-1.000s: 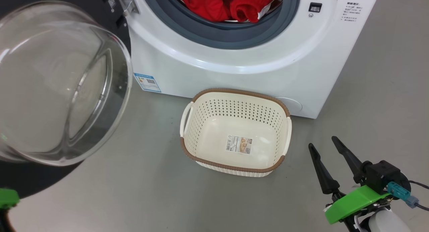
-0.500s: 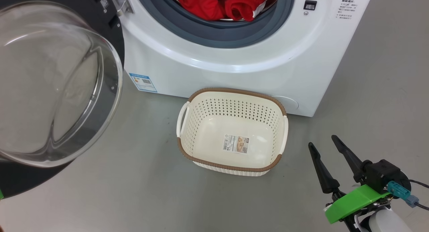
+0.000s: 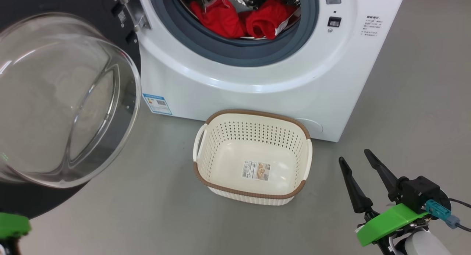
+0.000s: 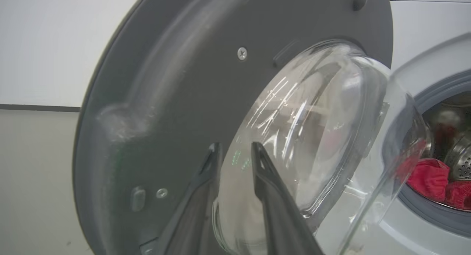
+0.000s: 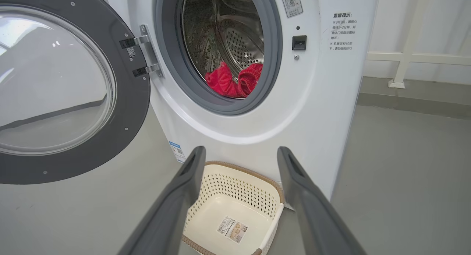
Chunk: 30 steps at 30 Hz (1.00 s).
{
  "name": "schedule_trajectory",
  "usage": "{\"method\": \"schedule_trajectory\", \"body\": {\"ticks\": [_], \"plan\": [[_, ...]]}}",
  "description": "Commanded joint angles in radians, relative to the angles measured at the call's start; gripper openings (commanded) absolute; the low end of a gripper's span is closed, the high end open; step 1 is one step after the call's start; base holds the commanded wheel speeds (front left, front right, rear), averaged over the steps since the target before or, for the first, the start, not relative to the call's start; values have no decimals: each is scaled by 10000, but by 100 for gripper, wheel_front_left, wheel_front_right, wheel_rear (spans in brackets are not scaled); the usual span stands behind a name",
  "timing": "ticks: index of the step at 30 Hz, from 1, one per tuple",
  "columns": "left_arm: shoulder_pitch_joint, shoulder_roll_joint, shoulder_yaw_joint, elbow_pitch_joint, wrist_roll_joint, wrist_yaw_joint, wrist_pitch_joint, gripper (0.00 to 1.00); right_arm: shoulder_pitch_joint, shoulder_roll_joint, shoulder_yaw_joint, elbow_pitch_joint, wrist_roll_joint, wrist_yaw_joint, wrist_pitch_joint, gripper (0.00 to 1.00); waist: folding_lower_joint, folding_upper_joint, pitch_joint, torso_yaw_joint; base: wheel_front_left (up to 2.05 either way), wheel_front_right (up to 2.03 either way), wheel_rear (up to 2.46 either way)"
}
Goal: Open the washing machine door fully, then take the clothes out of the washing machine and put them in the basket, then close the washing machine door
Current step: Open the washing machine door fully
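Standing open, the door (image 3: 62, 100) is set clear of the clothes (image 3: 257, 21); left end effector (image 4: 235, 155) and right end effector (image 3: 353, 155) are spread.

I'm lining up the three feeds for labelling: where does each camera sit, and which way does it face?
Head view: on the head, looking down at the basket before the machine; right gripper lower right, open.
Left wrist view: on the left wrist, facing the door's inner side; left gripper, fingers slightly apart.
Right wrist view: on the right wrist, facing the drum with the clothes; its open fingers frame the basket.
Shared: all three show door and clothes.
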Motion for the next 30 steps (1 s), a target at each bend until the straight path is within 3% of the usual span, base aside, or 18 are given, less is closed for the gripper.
{"method": "schedule_trajectory", "body": {"ticks": [1,2,3,4,14,22,30], "plan": [[255,328,-15,-455,10,-54,-48,44,-16,-10,140,-247,-11,75,-65,100,0,0,-175,-47,0,0,0],[425,287,-215,-618,-2,-54,-48,74,14,0,126,-251,-11,75,-65,100,0,0,-239,-67,0,0,0],[569,230,-394,-837,-90,-54,-48,91,55,16,103,-255,-5,75,-65,100,0,0,-305,-71,0,0,0],[740,184,-563,-1025,-148,-54,-48,100,101,39,90,-254,0,75,-65,100,0,0,-372,-82,0,0,0],[2557,-40,-2581,-2609,-803,-55,-48,100,576,261,-321,-335,49,75,-65,100,0,0,-910,-632,0,0,0],[3360,384,-3904,-3179,-1259,-55,-48,100,900,296,-867,-416,48,75,-65,100,0,0,-1057,-1466,0,0,0],[3613,511,-4588,-3561,-1511,-55,-48,100,1141,231,-1287,-499,48,75,-65,100,0,0,-1111,-2203,0,0,0]]}}
